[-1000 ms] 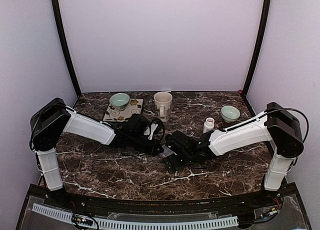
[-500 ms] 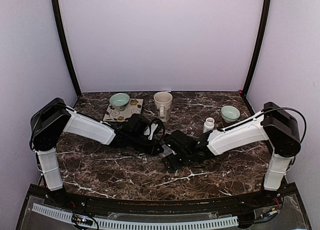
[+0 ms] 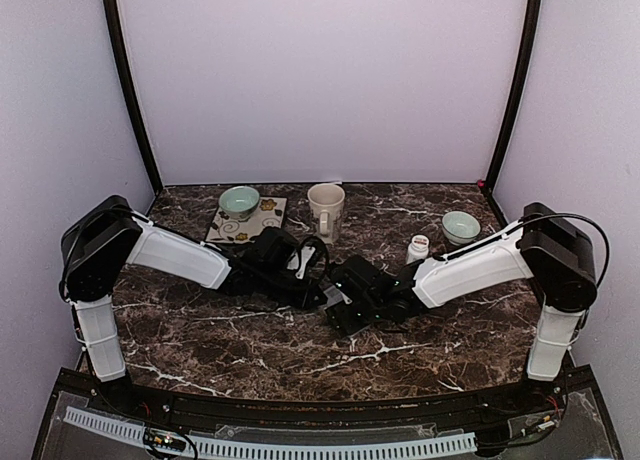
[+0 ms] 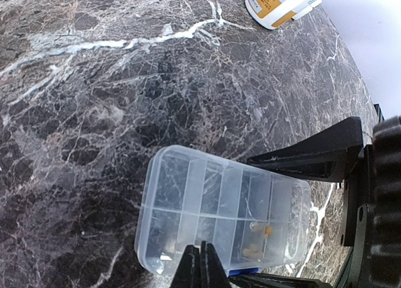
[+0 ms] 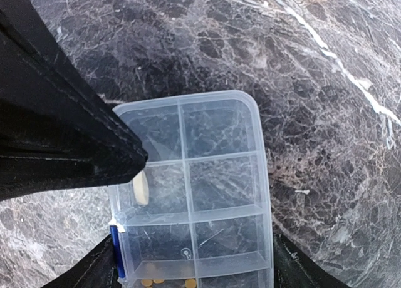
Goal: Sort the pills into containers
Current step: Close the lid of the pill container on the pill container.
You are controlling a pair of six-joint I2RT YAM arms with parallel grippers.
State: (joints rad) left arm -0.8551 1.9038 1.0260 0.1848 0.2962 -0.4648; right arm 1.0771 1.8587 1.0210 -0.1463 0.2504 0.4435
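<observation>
Toward the back-left corner, bowl and tile: one pale green bowl (image 3: 239, 199) sits on one patterned tile (image 3: 258, 223) on the dark marble counter (image 3: 200, 330).
Left arm (image 3: 170, 252): reaches from the left edge toward the centre of the counter.
Mug (image 3: 326, 210): one, cream, near the middle of the back edge.
Left gripper (image 4: 195, 253): clenched. Its two fingertips are pressed together over the pill-organizer tray (image 4: 213, 200), and nothing shows between them in its own wrist view.
Tray: one, clear plastic, flat on the centre of the counter. It has two rows of square compartments; the number per row is hard to count.
Pills: one cream oblong pill (image 5: 141, 189) shows in a compartment just beneath the left gripper's tip — touching it or apart, I cannot tell. A small cluster of orange pills (image 4: 258, 236) sits in another compartment at the end nearest the right gripper (image 5: 194, 253); their number is unclear.
Right gripper: closing on the tray, one finger at each long side.
Bottle (image 3: 418, 248): one, white with an orange label, between the tray and the back-right corner.
Second bowl (image 3: 460, 225): pale green, near the back-right corner, apart from the bottle — two bowls in all.
Right arm (image 3: 480, 265): reaches from the right edge toward the centre; two arms in all.
</observation>
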